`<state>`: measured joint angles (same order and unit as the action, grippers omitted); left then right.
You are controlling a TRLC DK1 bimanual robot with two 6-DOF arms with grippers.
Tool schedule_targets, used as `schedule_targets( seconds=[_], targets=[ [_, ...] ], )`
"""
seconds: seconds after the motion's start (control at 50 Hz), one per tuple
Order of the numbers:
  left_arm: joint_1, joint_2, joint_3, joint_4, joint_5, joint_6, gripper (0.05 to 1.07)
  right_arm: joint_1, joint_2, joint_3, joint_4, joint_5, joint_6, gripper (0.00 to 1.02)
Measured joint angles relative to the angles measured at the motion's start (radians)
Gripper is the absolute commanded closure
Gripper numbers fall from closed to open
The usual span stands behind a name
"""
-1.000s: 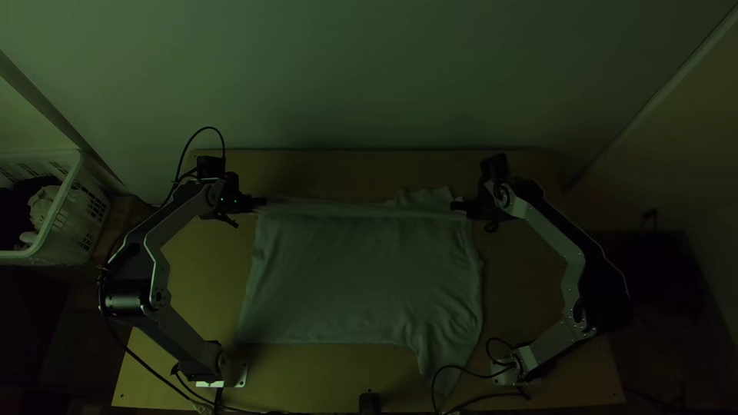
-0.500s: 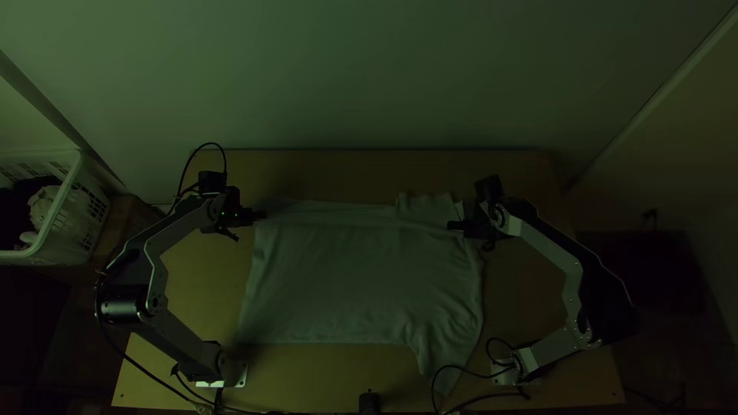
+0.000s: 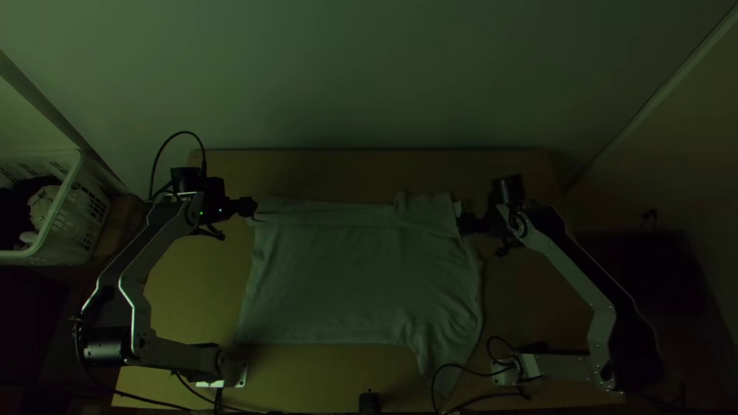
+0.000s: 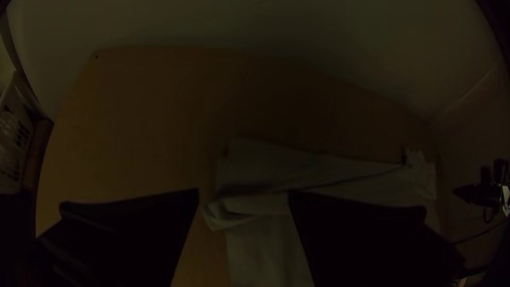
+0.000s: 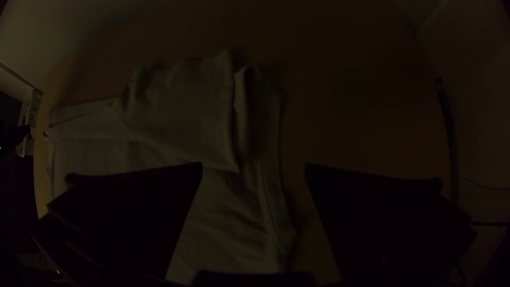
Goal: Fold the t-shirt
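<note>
From above, the shirt (image 3: 361, 277) lies at four o'clock from the left claw (image 3: 250, 206), eight from the right claw (image 3: 463, 223); both gape.

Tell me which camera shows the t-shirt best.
The top view: it shows the t-shirt almost whole, near sleeve included. The left wrist view gives the folded far strip; the right wrist view, the far sleeve and right edge. The left fingers and right fingers cover parts.

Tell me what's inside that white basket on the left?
In the basket lie a dark heap and, beside it, a pale crumpled bundle, probably cloth. Whatever is beneath them is covered, so I can't tell.
</note>
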<state>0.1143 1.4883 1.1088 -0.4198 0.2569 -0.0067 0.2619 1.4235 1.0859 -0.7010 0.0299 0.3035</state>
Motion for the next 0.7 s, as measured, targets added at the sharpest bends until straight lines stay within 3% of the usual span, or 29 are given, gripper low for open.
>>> schedule_targets(
  seconds=[0.3, 0.7],
  targets=[
    [0.037, -0.175, -0.018, -0.163, 0.045, 0.041, 0.10, 0.050, -0.208, -0.035, -0.061, 0.000, -0.001, 0.03],
    [0.067, -0.346, -0.057, -0.480, 0.065, 0.192, 0.10, 0.077, -0.396, -0.090, -0.281, 0.008, 0.037, 0.04]
  ],
)
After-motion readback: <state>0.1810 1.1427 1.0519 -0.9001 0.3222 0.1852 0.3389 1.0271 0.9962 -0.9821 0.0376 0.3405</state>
